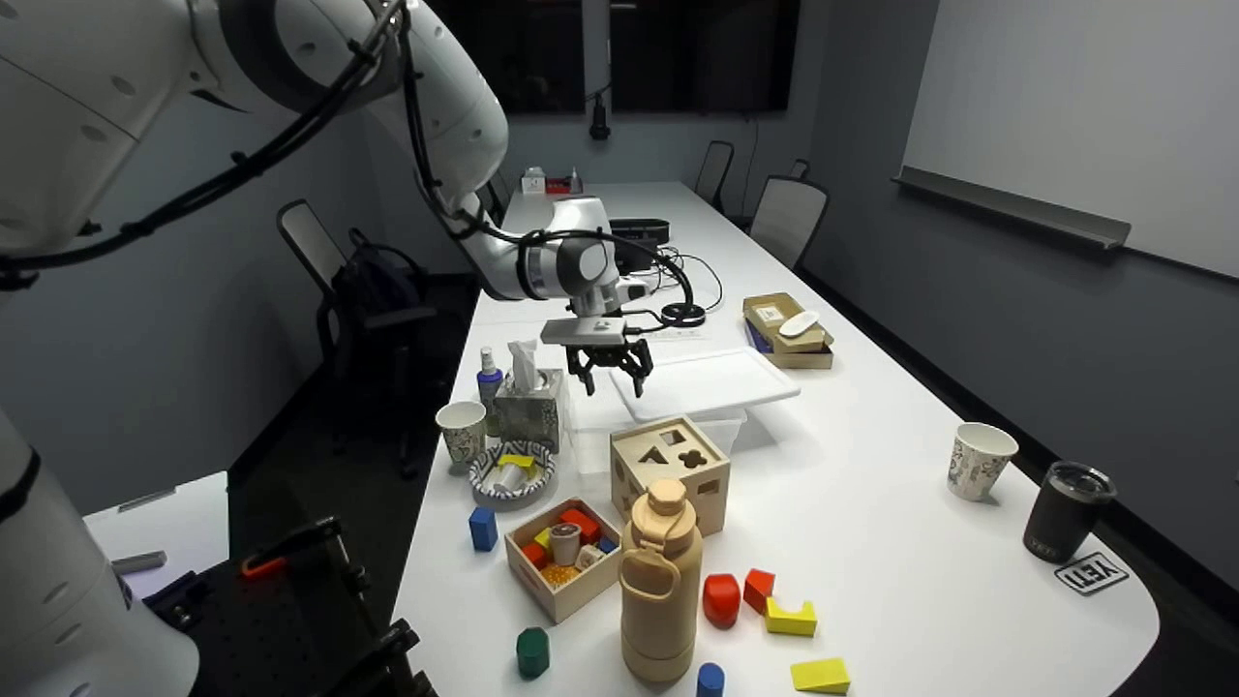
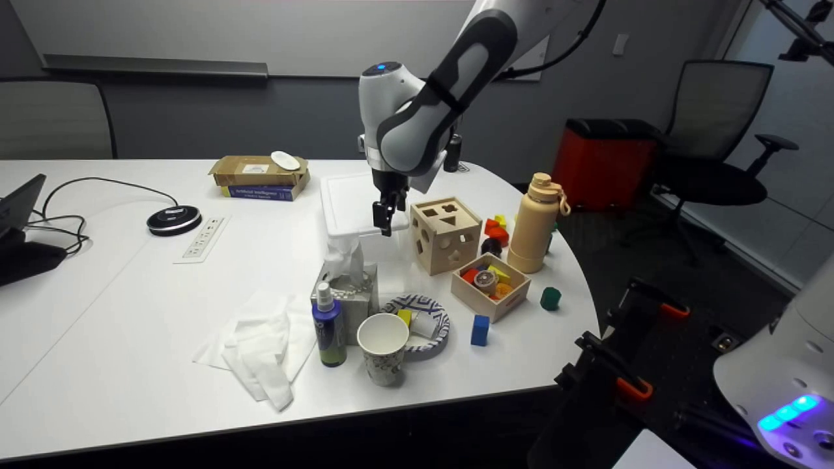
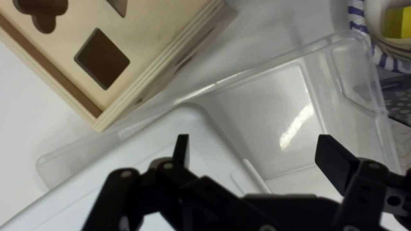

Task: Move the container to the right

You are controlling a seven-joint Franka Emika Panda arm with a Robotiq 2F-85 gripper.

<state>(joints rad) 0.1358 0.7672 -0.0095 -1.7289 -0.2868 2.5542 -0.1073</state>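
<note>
The container is a clear plastic box, also in an exterior view and in the wrist view. Its white lid lies askew across it, leaving one end open; the lid also shows in an exterior view and in the wrist view. My gripper is open with nothing between its fingers. It points down over the container. In the wrist view, one finger is over the lid and the other over the uncovered end; the lid's edge runs between them. I cannot tell the exact height.
A wooden shape-sorter cube stands close beside the container. A tissue box, a patterned bowl, a spray bottle and a paper cup are near the opposite end. A block box and tan bottle stand beyond the cube.
</note>
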